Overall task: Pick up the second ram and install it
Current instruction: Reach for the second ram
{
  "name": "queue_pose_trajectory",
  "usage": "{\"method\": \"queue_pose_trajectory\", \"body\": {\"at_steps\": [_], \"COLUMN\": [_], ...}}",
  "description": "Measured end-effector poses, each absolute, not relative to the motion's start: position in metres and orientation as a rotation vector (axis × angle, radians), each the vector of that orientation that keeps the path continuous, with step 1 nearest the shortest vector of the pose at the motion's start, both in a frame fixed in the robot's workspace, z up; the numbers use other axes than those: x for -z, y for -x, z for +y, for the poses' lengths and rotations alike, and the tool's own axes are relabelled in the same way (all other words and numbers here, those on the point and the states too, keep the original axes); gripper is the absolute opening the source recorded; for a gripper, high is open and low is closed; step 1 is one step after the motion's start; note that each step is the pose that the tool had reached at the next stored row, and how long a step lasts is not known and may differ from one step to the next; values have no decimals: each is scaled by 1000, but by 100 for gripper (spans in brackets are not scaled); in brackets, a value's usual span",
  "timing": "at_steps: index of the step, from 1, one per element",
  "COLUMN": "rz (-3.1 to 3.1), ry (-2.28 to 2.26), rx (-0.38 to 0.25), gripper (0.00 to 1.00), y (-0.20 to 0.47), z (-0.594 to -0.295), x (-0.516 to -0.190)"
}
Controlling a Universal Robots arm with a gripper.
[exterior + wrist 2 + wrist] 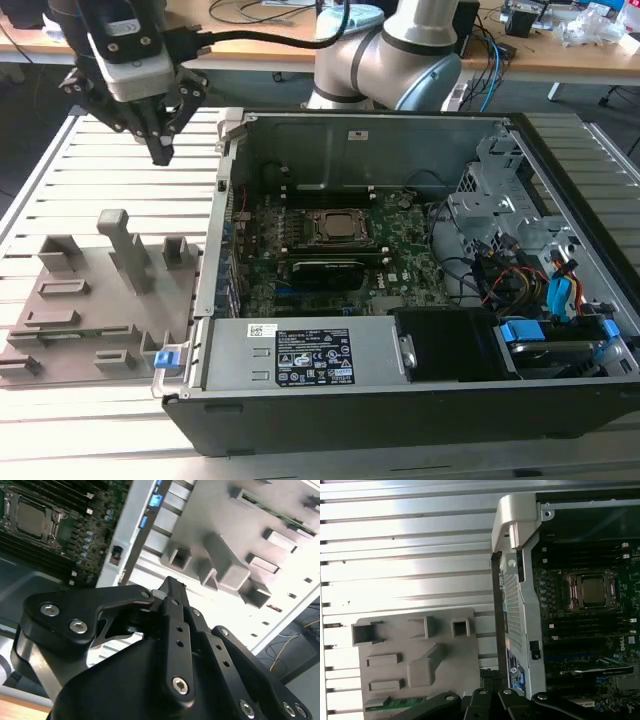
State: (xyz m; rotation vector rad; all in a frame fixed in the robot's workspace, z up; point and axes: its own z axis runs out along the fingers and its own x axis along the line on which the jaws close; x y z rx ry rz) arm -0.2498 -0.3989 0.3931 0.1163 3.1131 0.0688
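While the second ram lies in its grey holder, the gripper hangs nearby, jaws pressed together, empty.

An open computer case is laid on a slatted metal bench, its motherboard exposed (a processor socket is seated near the middle). A grey plastic holder is placed just beside it, at the exterior view's left.

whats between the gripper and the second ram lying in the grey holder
In the exterior view, a tall grey post stands between the gripper and the second ram.
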Motion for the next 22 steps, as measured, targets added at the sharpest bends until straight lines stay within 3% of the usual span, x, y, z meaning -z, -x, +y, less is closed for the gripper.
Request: {"method": "queue_pose_trajectory", "body": {"at_steps": [22], "rz": [3113], "ry": [-116], "rx": [-69], "gripper": [11], "y": [378], "z": [-399], "x": [-393]}}
